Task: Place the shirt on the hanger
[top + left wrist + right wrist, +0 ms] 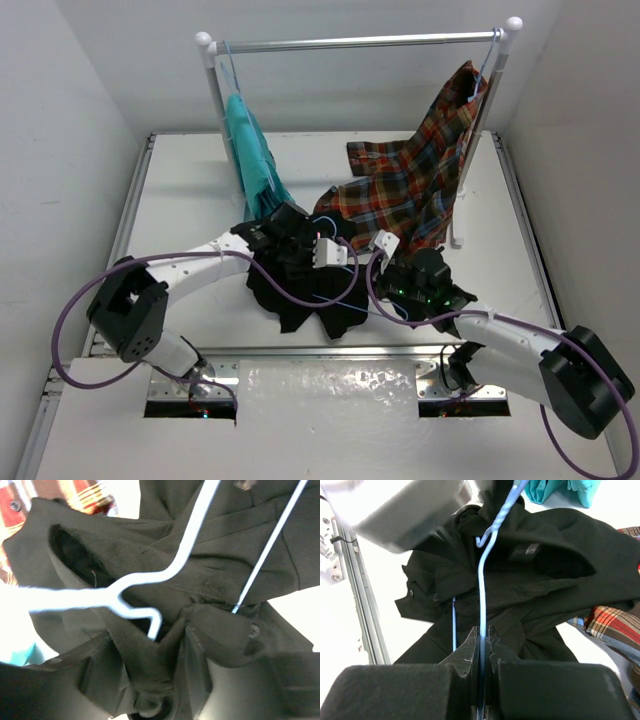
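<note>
White tabletop (180,200), matte, with white walls close on the left, right and back. Metal strips run along its side edges. Across the top of the overhead frame a silver rail (360,42) with white knobs spans the back on white posts. A teal garment (252,150) hangs from its left end. A red-orange plaid shirt (420,180) hangs from its right end, its lower part spreading onto the tabletop.

The black shirt (300,295) sits crumpled in a heap at frame centre, just below the teal garment and touching the plaid shirt's lower edge. Both arms reach in over it from the bottom of the frame, purple cables looping beside them.

The pale-blue wire hanger (481,575) is over the heap, its hook toward the top of the right wrist view and its wire crossing the collar folds. The right claw (481,637) is pinched narrow on the hanger's wire, pads tight against it. The left claw (147,667) is closing on a bunched fold of the black shirt, fabric filling the gap between its fingers. In the left wrist view the hanger's hook sits just above that fold.
</note>
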`<move>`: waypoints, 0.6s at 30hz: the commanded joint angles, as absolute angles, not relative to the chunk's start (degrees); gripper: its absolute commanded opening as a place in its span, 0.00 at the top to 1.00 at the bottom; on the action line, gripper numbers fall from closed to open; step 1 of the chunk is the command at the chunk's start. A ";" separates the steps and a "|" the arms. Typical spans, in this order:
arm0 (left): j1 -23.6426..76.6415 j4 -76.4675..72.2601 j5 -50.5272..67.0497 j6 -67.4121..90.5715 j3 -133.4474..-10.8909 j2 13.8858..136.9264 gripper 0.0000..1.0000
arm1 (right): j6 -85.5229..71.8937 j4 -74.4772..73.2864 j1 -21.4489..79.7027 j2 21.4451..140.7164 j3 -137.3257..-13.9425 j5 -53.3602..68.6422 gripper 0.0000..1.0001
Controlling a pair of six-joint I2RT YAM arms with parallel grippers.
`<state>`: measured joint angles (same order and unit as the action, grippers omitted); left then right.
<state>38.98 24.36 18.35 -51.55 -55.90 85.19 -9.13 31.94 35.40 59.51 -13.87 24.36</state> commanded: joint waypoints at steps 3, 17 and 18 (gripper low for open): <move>38.15 24.95 25.65 -52.65 -58.80 86.22 0.78 | -6.33 31.03 35.68 59.41 -17.40 25.14 1.00; 37.18 32.87 13.81 -38.51 -63.98 76.39 1.00 | -8.26 17.60 35.68 56.26 -28.09 9.77 0.40; 37.18 32.78 11.97 -35.97 -64.25 74.90 1.00 | -8.26 12.62 35.68 55.90 -29.78 8.19 0.36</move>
